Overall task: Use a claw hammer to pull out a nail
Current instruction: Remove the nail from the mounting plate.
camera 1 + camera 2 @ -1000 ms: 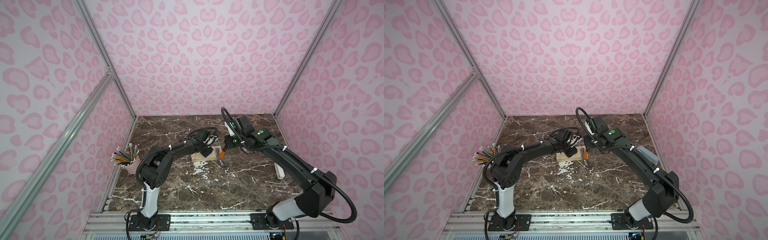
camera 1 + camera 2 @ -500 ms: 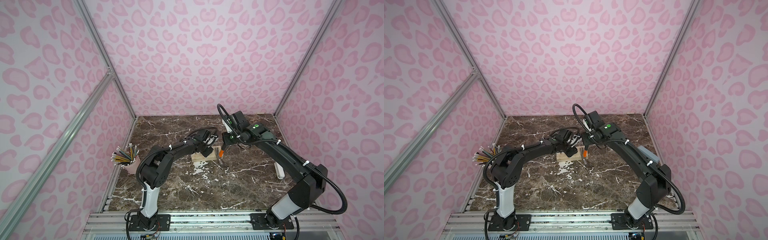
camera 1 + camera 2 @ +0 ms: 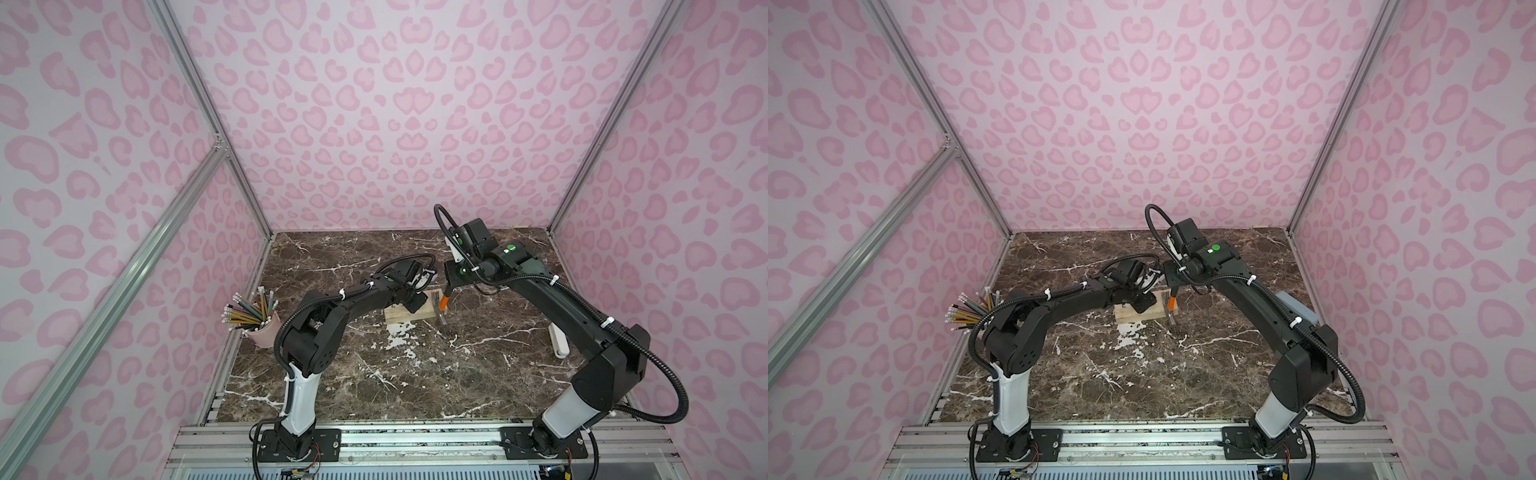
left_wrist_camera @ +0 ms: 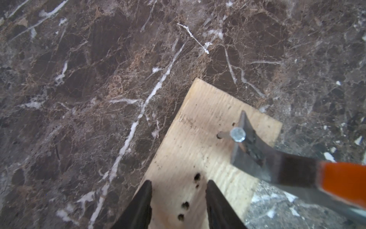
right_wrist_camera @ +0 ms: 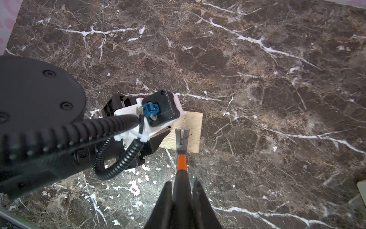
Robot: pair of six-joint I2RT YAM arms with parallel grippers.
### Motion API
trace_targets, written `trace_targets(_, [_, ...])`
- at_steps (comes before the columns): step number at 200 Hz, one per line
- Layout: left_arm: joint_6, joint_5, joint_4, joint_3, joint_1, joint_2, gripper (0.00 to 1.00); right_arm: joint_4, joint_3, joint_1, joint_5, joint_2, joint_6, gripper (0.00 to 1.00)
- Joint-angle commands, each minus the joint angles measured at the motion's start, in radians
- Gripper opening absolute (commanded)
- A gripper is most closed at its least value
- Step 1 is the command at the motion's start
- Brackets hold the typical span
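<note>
A pale wooden block (image 3: 405, 318) (image 3: 1142, 319) lies mid-table with a nail (image 4: 237, 136) (image 5: 181, 132) standing out of it, leaning. The claw hammer (image 3: 444, 301) (image 3: 1172, 300) (image 5: 181, 161) has its forked steel claw (image 4: 245, 150) hooked round the nail under its head. My right gripper (image 5: 181, 183) (image 3: 451, 283) is shut on the black shaft just behind the orange collar. My left gripper (image 4: 179, 185) (image 3: 413, 307) stands on the block with its jaws apart and bare wood with old nail holes between the fingers (image 5: 158, 140).
A pink cup of pencils (image 3: 262, 332) (image 3: 967, 316) stands by the left wall. A white object (image 3: 557, 345) lies near the right wall, partly behind my right arm. Pink patterned walls close in three sides.
My right wrist has shifted a little toward the back left with the hammer shaft, while the claw stays at the nail. The left arm and block have not moved.
</note>
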Motion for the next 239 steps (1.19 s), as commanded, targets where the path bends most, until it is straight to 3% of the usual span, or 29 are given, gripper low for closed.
trace_targets(1, [0.016,-0.057,-0.099,-0.006,-0.001,0.021,0.47,0.067,0.029,-0.003,0.019,0.008,0.000,0.00])
trace_targets(97, [0.020,-0.079,-0.103,-0.006,-0.007,0.024,0.47,-0.049,0.216,-0.031,-0.017,0.124,-0.013,0.00])
trace_targets(132, [0.019,-0.084,-0.100,-0.005,-0.010,0.030,0.47,-0.030,0.213,-0.031,-0.072,0.136,-0.024,0.00])
trace_targets(163, [0.014,-0.086,-0.102,-0.003,-0.014,0.032,0.47,0.080,0.107,0.009,-0.040,0.078,-0.026,0.00])
trace_targets(239, [-0.005,-0.095,-0.106,-0.012,-0.017,0.038,0.46,0.445,-0.319,0.045,0.038,-0.171,0.014,0.00])
